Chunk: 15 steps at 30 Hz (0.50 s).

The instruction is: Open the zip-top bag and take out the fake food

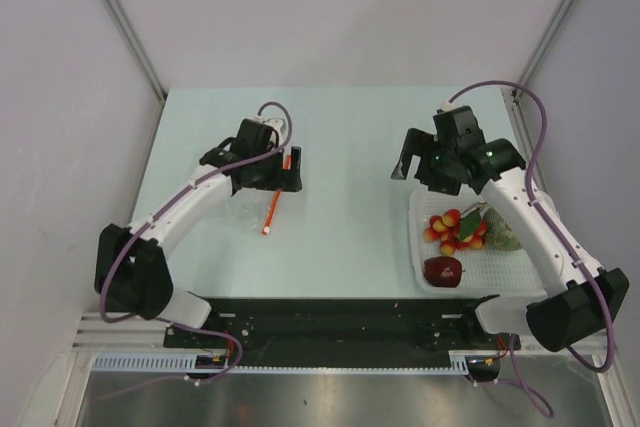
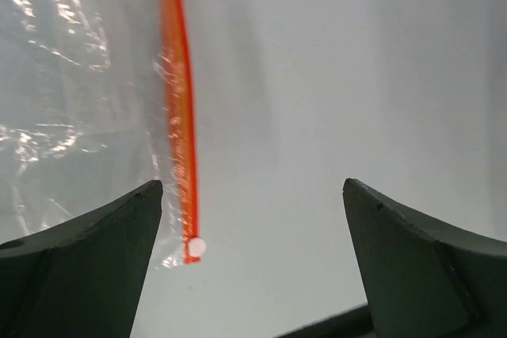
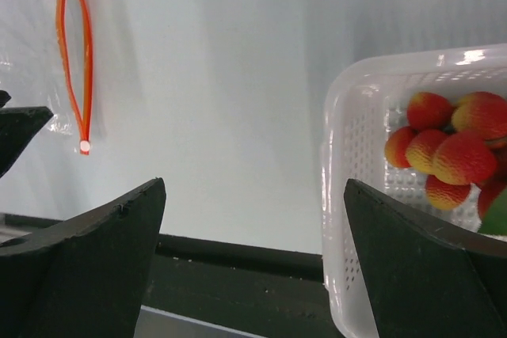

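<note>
Top external view: zip-top bag (image 1: 260, 209) lies beneath the open left tool (image 1: 285, 172), zip strip (image 1: 273, 205) running near-to-far; fake food (image 1: 455, 232) fills the basket (image 1: 418, 267) beside the open right tool (image 1: 412, 169).

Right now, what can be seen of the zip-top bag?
The zip-top bag is clear, crinkly plastic, lying flat on the pale table under the open left end effector, which grips nothing. Its red-orange zip strip ends in a small white tab; the right wrist view shows it parted into a narrow loop. No food shows inside.
</note>
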Each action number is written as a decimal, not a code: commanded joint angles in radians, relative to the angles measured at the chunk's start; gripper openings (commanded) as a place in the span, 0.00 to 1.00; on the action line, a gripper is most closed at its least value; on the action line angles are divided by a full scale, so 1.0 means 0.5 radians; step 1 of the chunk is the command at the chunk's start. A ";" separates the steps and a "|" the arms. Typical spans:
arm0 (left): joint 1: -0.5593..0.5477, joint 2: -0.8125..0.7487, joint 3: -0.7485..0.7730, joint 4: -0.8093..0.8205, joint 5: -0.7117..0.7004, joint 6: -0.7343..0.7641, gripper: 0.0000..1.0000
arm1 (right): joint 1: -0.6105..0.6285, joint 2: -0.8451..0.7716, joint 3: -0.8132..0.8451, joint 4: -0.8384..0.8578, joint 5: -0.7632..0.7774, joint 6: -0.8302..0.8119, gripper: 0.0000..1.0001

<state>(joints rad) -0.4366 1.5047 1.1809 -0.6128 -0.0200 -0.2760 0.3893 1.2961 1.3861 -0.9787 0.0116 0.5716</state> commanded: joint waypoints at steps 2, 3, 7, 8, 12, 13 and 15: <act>-0.004 -0.361 -0.110 0.103 0.717 -0.184 1.00 | 0.025 -0.095 -0.210 0.371 -0.339 0.059 1.00; -0.004 -0.404 -0.134 0.118 0.779 -0.190 1.00 | 0.025 -0.116 -0.289 0.414 -0.367 0.075 1.00; -0.004 -0.637 -0.186 0.188 1.049 -0.258 1.00 | 0.013 -0.266 -0.513 0.662 -0.514 0.200 1.00; -0.004 -0.693 -0.223 0.213 1.150 -0.316 1.00 | 0.016 -0.300 -0.560 0.699 -0.526 0.225 1.00; -0.004 -1.002 -0.413 0.513 1.404 -0.604 1.00 | 0.013 -0.509 -0.781 0.837 -0.545 0.314 1.00; -0.004 -1.049 -0.471 0.714 1.451 -0.687 1.00 | 0.010 -0.551 -0.811 0.856 -0.536 0.332 1.00; -0.004 -1.147 -0.664 1.049 1.506 -0.957 1.00 | 0.010 -0.690 -0.913 0.859 -0.520 0.366 1.00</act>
<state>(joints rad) -0.4366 1.0164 0.9699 -0.4026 0.5758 -0.5266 0.3943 1.0611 0.9855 -0.6491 -0.2325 0.6964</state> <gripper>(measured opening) 0.996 0.995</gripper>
